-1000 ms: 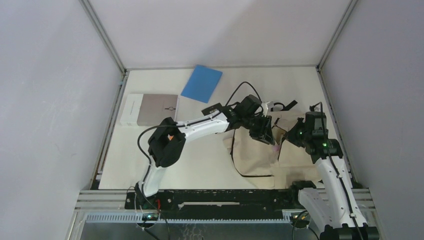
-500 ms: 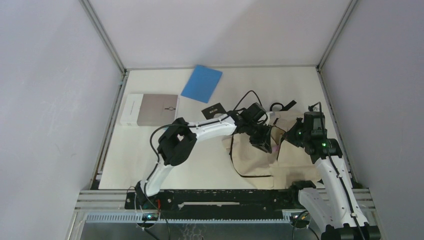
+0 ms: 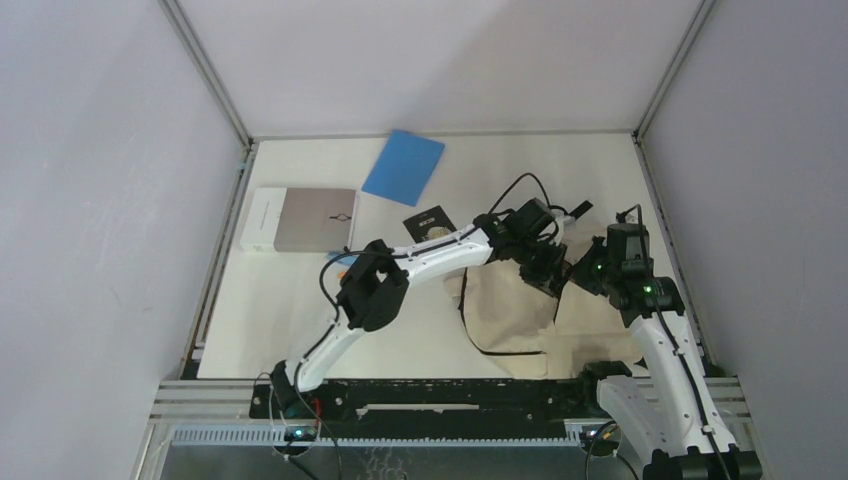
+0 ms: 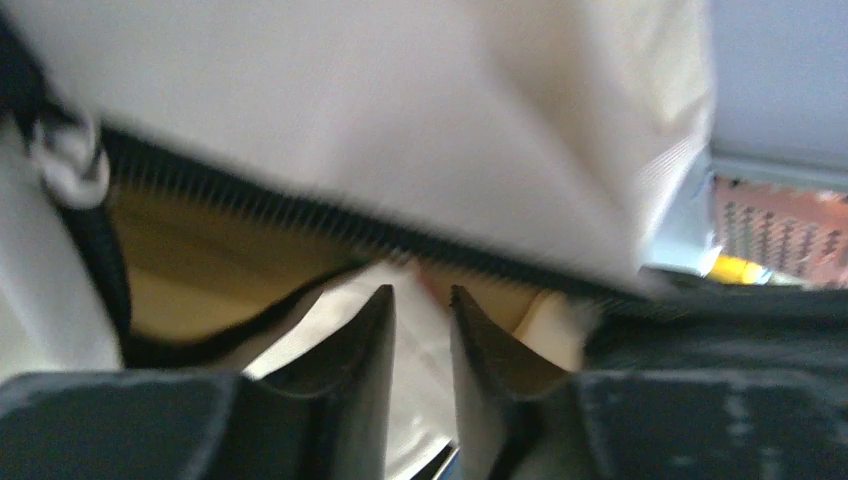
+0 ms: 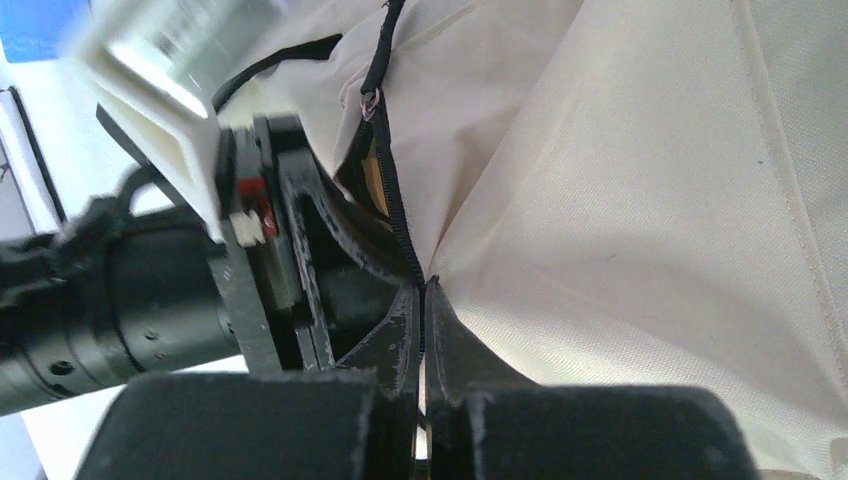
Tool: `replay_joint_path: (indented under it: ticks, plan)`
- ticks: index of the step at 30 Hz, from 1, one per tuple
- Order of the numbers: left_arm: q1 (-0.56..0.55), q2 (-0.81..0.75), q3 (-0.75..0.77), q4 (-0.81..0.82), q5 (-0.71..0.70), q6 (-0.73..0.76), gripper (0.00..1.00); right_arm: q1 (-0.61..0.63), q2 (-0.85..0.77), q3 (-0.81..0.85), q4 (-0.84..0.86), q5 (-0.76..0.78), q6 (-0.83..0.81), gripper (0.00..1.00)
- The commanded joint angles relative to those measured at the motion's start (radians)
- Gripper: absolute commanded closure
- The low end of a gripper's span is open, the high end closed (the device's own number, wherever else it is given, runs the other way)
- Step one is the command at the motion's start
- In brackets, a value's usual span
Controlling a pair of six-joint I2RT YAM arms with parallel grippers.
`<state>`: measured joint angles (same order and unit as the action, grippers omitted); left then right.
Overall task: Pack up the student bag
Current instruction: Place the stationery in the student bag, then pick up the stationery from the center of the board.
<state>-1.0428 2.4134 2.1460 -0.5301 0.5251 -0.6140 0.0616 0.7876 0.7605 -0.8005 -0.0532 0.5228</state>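
At student bag [image 3: 510, 310] zipper opening, right gripper [image 5: 422, 300] pinched tight on fabric edge; left gripper [image 4: 421, 300] at bag mouth, jaws narrowly apart, can't tell if anything gripped

Left arm [image 3: 440, 255] and right arm [image 3: 670, 350]: white shells, chunky black joints. Black cable [image 3: 520, 185] loops off the left one, tiny green lights [image 3: 647, 290] on the right. Left hand [image 4: 420, 292] and right hand [image 5: 422, 295] are matte black with wedge-shaped fingers [image 4: 365, 360].
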Motion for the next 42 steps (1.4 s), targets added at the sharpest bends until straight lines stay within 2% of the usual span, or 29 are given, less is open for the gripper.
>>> replay_joint_path:
  ticks: [1,4,8,12,14,16,19,20,23,27,30,33,35,40,42]
  plan:
    - [0.002,-0.167,-0.175,-0.03,-0.024,0.098,0.63,0.008,-0.006,0.034,0.044,0.005,0.014,1.0]
    - [0.003,-0.274,-0.301,-0.034,-0.048,0.138,0.6,0.008,0.002,0.034,0.058,-0.005,0.014,1.0]
    - [0.009,-0.465,-0.485,-0.052,-0.117,0.204,0.62,0.01,0.002,0.034,0.062,-0.006,0.013,1.0]
    - [0.085,-0.649,-0.672,-0.076,-0.198,0.233,0.62,0.01,0.002,0.034,0.06,-0.003,0.009,1.0]
    - [0.156,-0.732,-0.757,-0.104,-0.277,0.256,0.58,0.01,0.0,0.034,0.055,0.004,0.007,1.0]
    - [0.236,-0.803,-0.833,-0.131,-0.466,0.285,0.52,0.01,-0.005,0.034,0.051,0.014,0.004,1.0]
    - [0.358,-0.873,-0.93,-0.151,-0.653,0.276,0.44,0.009,-0.007,0.031,0.057,0.014,0.001,1.0]
    - [0.395,-0.883,-0.958,-0.157,-0.692,0.257,0.39,0.009,-0.005,0.031,0.058,0.011,-0.001,1.0]
    - [0.489,-0.887,-1.021,-0.151,-0.736,0.24,0.38,0.009,0.003,0.03,0.063,0.007,-0.001,1.0]
    - [0.571,-0.85,-1.05,-0.096,-0.691,0.227,0.39,0.009,0.008,0.025,0.07,0.003,-0.002,1.0]
    - [0.592,-0.808,-1.028,-0.079,-0.701,0.215,0.39,0.009,0.008,0.024,0.071,0.004,-0.004,1.0]
    - [0.61,-0.791,-1.027,-0.001,-0.641,0.113,0.39,0.009,0.011,0.017,0.082,-0.001,-0.006,1.0]
    - [0.61,-0.763,-1.008,0.01,-0.66,0.042,0.42,0.009,0.019,0.016,0.087,-0.01,-0.002,1.0]
    - [0.608,-0.723,-0.994,-0.048,-0.783,-0.167,0.46,0.009,0.01,0.013,0.084,-0.008,-0.006,1.0]
    - [0.601,-0.746,-1.018,-0.066,-0.843,-0.254,0.44,0.007,0.012,0.013,0.083,-0.004,-0.015,1.0]
